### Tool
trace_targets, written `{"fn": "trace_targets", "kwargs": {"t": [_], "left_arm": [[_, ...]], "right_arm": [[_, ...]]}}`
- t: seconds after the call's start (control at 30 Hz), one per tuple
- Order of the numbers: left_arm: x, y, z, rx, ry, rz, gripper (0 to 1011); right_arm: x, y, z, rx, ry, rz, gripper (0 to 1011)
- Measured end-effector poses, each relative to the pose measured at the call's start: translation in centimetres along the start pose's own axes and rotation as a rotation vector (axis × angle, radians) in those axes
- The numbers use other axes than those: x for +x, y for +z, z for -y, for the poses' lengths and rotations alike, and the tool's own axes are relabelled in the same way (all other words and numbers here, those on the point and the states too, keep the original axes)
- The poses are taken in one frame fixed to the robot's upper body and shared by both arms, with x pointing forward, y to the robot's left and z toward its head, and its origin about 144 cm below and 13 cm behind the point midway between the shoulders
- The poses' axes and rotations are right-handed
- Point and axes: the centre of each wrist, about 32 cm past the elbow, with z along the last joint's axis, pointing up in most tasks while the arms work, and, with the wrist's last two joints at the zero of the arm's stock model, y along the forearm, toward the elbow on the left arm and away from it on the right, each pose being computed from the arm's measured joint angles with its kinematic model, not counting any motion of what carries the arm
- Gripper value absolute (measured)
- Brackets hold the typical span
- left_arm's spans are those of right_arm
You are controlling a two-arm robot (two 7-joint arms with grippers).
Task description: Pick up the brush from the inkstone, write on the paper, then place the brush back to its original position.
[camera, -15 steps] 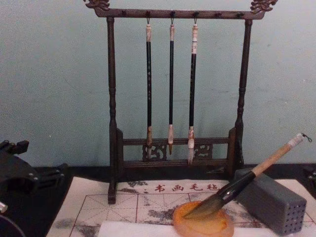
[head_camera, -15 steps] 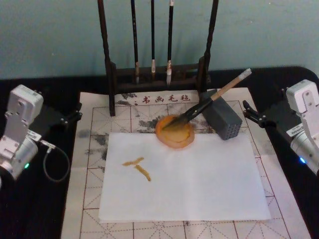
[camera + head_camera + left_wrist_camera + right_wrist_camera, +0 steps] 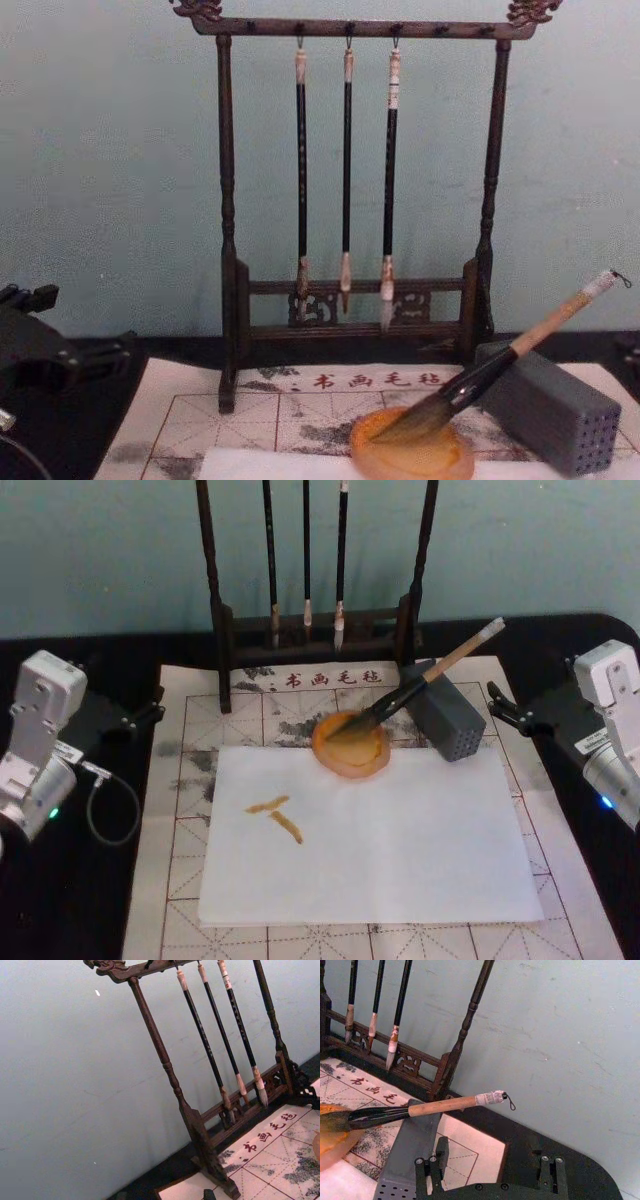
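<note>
One paper (image 3: 400, 840), nearest me, flat on a gridded mat (image 3: 180, 900) that keeps it off the black table (image 3: 70, 920). It bears two amber strokes (image 3: 275, 815) toward its left side. I read these as the writing done; the rest of the sheet is blank.

Two grippers, level with the paper's far edge, one on each side and both off the mat. Item: the left gripper (image 3: 152, 704), parked over the table, jaws apart with nothing between them. Item: the right gripper (image 3: 495, 704), parked near the block. My right wrist view shows its jaws wide apart and empty, with the brush's looped end lying ahead of them. I judge both are held back so the sheet and dish lie unobstructed.

One inkstone (image 3: 350, 772), at the paper's far edge, right of centre, its near rim touching or just over the sheet. It is placed there, I take it, for a short reach when dipping.

One brush (image 3: 420, 683), bristles down in the inkstone, handle slanting up to the right across the top edge of the block (image 3: 452, 728) just behind the dish. The block props the handle so the wet tip sits in the dish and the upper end stands free for gripping. No gripper touches it. By my reckoning it lies in its original position and the task is at or near its end.

One rack (image 3: 215, 610), farthest, before the wall (image 3: 100, 560), with three thin brushes (image 3: 306, 550) hanging tips down. Not wanted here.
</note>
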Motion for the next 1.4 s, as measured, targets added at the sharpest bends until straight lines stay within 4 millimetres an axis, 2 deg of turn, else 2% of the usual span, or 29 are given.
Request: {"fn": "trace_targets", "kwargs": {"t": [1.4], "left_arm": [[0.0,0.0,0.0,0.0,0.0,0.0,1001]], "right_arm": [[0.0,0.0,0.0,0.0,0.0,0.0,1002]]}}
